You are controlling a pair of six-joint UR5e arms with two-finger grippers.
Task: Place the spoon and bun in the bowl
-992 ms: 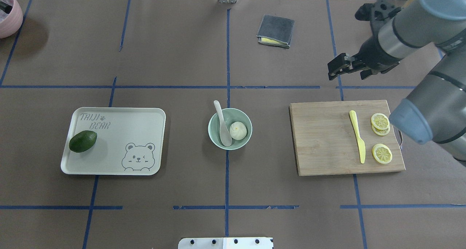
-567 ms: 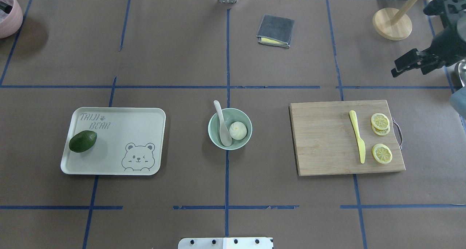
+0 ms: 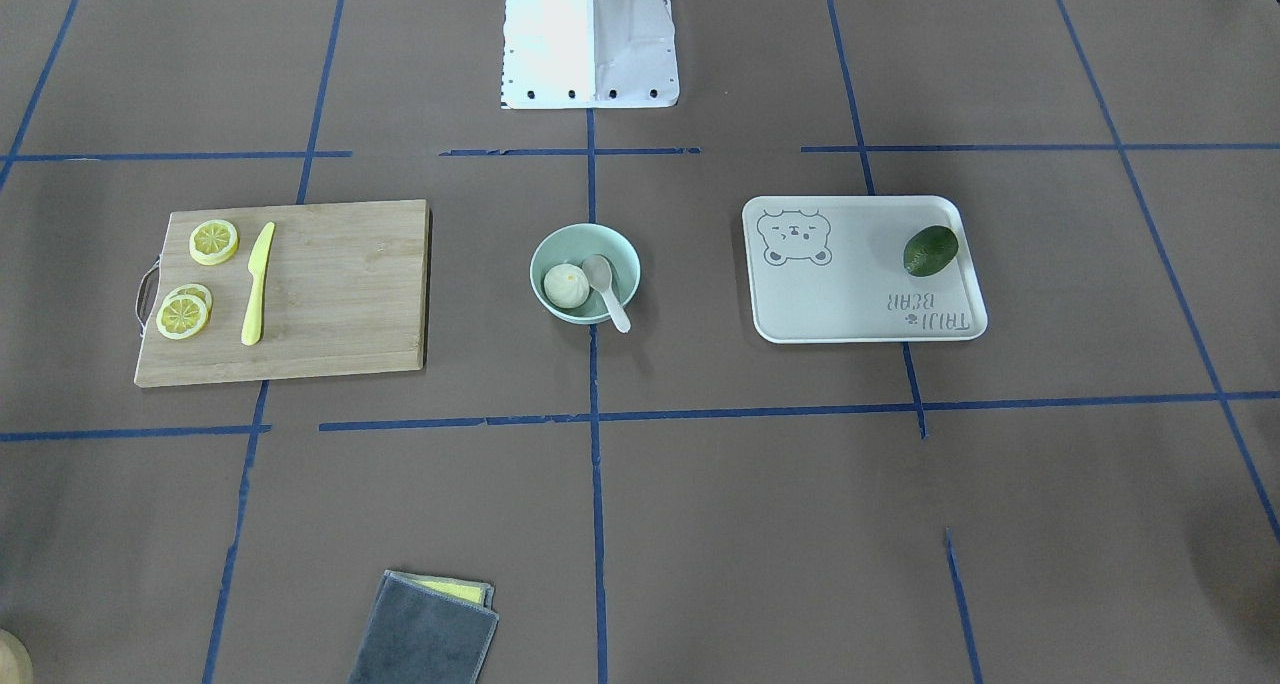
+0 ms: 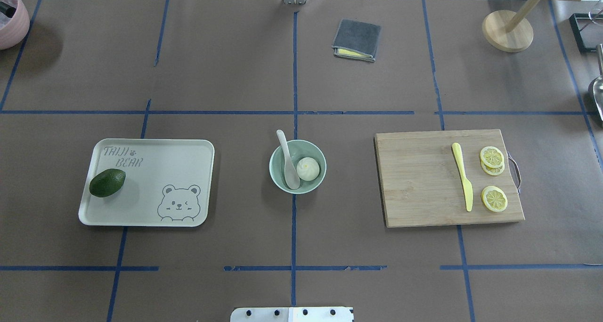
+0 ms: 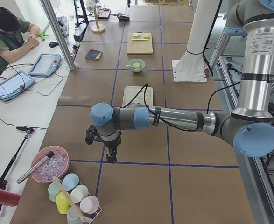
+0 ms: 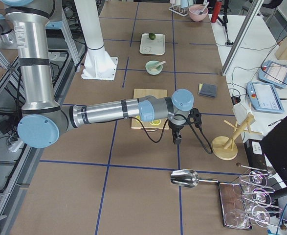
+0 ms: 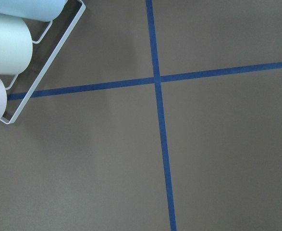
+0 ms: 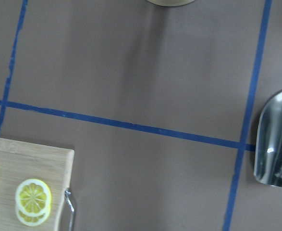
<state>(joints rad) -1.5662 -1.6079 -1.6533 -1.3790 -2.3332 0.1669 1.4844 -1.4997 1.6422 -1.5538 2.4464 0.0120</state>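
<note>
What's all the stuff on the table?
bowl: 1, mint green, table centre
spoon: 1, off-white, scoop in bowl, handle over rim
bun: 1, white, in bowl
tray: 1, white with bear print, robot's left of bowl
dark green fruit: 1, on tray
cutting board: 1, wooden, robot's right of bowl
knife: 1, yellow, on cutting board
lemon slices: 3, yellow, on cutting board
cloth: 1, grey, far side
wooden stand: 1, pale, far right corner
metal scoop: 1, silver, right end
left gripper: 1, black, over table's left end, open or shut unclear
right gripper: 1, black, over table's right end, likewise unclear
</note>
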